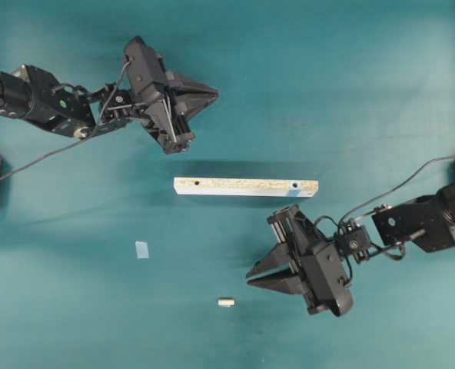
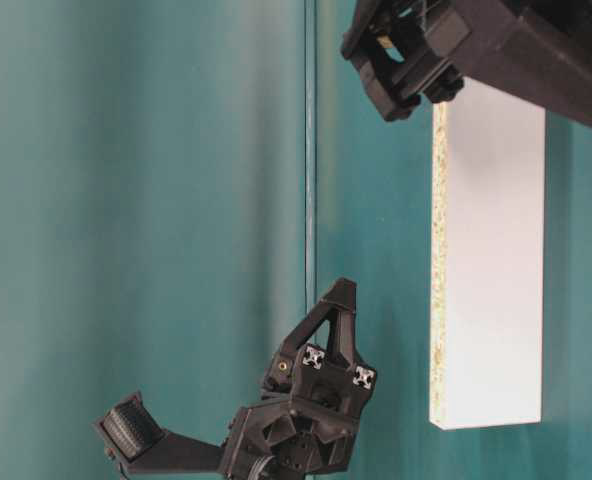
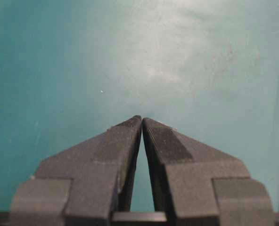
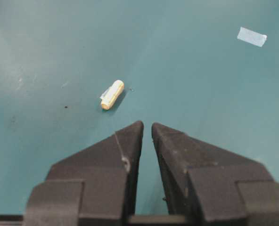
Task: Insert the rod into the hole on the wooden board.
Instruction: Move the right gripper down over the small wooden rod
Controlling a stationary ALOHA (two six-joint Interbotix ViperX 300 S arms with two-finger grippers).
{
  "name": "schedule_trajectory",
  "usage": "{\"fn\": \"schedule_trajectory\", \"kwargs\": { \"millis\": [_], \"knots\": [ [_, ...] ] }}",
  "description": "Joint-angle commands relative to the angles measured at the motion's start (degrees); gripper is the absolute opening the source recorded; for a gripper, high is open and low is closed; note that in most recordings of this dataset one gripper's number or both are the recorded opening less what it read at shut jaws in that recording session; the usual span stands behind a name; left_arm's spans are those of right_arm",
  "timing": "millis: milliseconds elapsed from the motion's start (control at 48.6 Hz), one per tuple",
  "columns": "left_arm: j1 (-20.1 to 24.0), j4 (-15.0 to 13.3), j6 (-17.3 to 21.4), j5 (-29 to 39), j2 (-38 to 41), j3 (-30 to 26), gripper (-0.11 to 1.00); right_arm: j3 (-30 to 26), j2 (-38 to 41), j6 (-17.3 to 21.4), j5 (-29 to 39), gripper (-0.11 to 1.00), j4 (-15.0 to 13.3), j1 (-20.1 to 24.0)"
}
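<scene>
Overhead exterior view shows the rod (image 1: 226, 302) lying free on the teal surface (image 1: 74, 307), below the wooden board (image 1: 245, 187) and well apart from it. The right gripper (image 1: 252, 278) hangs nearest, jaws nearly pressed together and holding nothing; in the right wrist view the rod (image 4: 112, 94) lies just ahead of the tips and slightly to their left, angled across the line of approach. The left gripper (image 1: 212, 94) sits over bare table, clear of the board, jaws closed and empty.

Picking up the rod looks like the step in hand. To do it well, the right jaws should spread first, turn so the fingers close across the rod's short width, and settle low enough to trap it without rolling it. The hole (image 1: 296, 185) by the light-blue patch lies at the board's right end, close to this arm. A blue tape square (image 1: 141, 249) lies aside and needs no attention.
</scene>
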Motion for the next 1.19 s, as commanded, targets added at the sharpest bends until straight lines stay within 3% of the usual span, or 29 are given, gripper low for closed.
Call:
{"fn": "schedule_trajectory", "kwargs": {
  "millis": [0, 41, 123, 247, 308, 411, 514, 555, 596, 884, 1172],
  "knots": [
    [-0.2, 2.2, 0.4, 1.9, -2.3, -2.1, 0.24, -1.3, -1.4, 0.8, -0.2, 0.24, 0.1, 0.2],
    [-0.2, 2.3, 0.6, 3.6, -2.7, -2.7, 0.22, -1.9, -1.9, 0.9, 2.0, 0.22, 0.1, 0.2],
    [-0.2, 2.4, 0.9, 7.4, -3.4, -3.8, 0.09, -4.0, -3.3, 1.5, 10.5, 0.05, 0.1, 0.2],
    [-0.3, 2.4, 1.2, 11.3, -4.4, -4.0, 0.11, -7.8, -5.5, 3.3, 25.2, 0.01, 0.1, 0.2],
    [-0.4, 2.5, 1.2, 12.4, -5.2, -3.7, 0.22, -9.7, -7.0, 4.7, 31.8, 0.03, 0.1, 0.3],
    [-0.4, 2.5, 1.3, 13.6, -6.9, -2.9, 0.52, -11.6, -8.8, 6.2, 38.1, 0.22, 0.1, 0.3],
    [-0.4, 2.5, 1.4, 14.4, -8.4, -1.8, 0.81, -13.1, -10.0, 8.2, 43.2, 0.51, 0.2, 0.4],
    [-0.4, 2.5, 1.4, 14.7, -8.9, -1.4, 0.90, -13.6, -10.3, 9.3, 45.1, 0.65, 0.1, 0.5],
    [-0.4, 2.5, 1.4, 14.8, -9.2, -1.0, 0.94, -14.2, -10.5, 10.5, 47.1, 0.72, 0.1, 0.7],
    [-0.4, 2.5, 1.4, 14.9, -10.1, 0.6, 0.94, -18.4, -10.5, 17.5, 56.6, 0.73, 0.1, 1.2],
    [-0.4, 2.5, 1.4, 14.9, -10.0, 0.7, 0.94, -27.2, -8.3, 19.9, 71.1, 0.73, 0.1, 2.1]
  ]
}}
